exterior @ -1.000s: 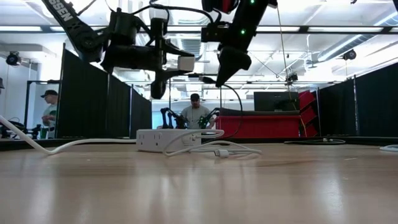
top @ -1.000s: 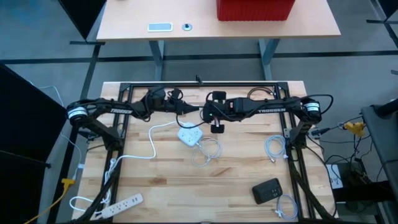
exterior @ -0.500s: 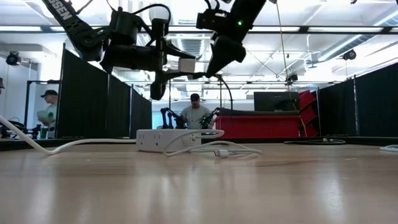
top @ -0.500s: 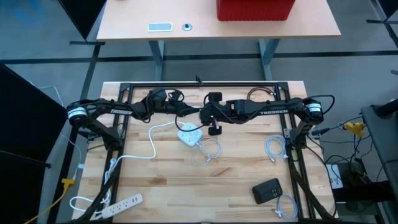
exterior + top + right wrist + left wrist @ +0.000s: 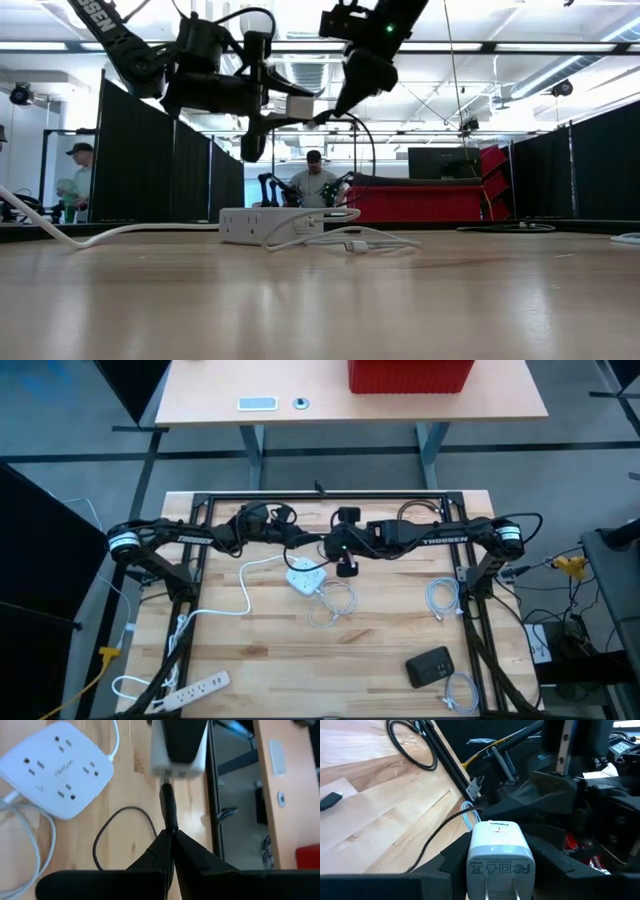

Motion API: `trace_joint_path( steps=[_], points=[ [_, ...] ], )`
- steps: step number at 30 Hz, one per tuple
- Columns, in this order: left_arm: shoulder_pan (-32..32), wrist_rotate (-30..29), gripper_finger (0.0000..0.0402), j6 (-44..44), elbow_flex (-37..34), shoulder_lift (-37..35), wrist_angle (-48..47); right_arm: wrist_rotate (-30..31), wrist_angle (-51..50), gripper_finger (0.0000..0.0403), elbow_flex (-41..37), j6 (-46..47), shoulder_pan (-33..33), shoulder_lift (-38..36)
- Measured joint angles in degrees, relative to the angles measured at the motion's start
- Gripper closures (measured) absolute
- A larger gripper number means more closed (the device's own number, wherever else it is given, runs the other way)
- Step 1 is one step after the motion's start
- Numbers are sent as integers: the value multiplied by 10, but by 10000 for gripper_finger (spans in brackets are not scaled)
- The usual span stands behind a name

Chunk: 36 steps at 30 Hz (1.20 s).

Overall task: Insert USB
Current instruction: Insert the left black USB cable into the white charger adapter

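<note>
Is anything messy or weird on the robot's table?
Nothing looks broken or spilled. The left gripper holds a white charger in the air, and the right gripper pinches a black USB plug at its port. White cables lie loosely coiled beside the power strip.

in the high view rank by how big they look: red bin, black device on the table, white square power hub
1. Red plastic bin, though cropped by the picture's edge.
2. Black rectangular device.
3. White square power hub, close to the device in size, so that order is unsure.
</note>
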Motion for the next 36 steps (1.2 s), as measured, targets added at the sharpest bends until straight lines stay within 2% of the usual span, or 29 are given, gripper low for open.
trace_joint_path(
  steps=[8, 12, 16, 36],
  points=[
    [3, 22, 257, 11, -16, -23, 3, 0, 15, 403, -60, 38, 1, -13],
    [3, 14, 257, 11, -22, -28, 3, 0, 73, 403, -84, 44, 0, -30],
    [3, -8, 257, 15, -24, -27, 0, -14, 115, 403, -85, 37, 2, -33],
    [3, -9, 257, 11, -24, -26, -2, -15, 123, 403, -85, 31, 2, -46]
  ],
)
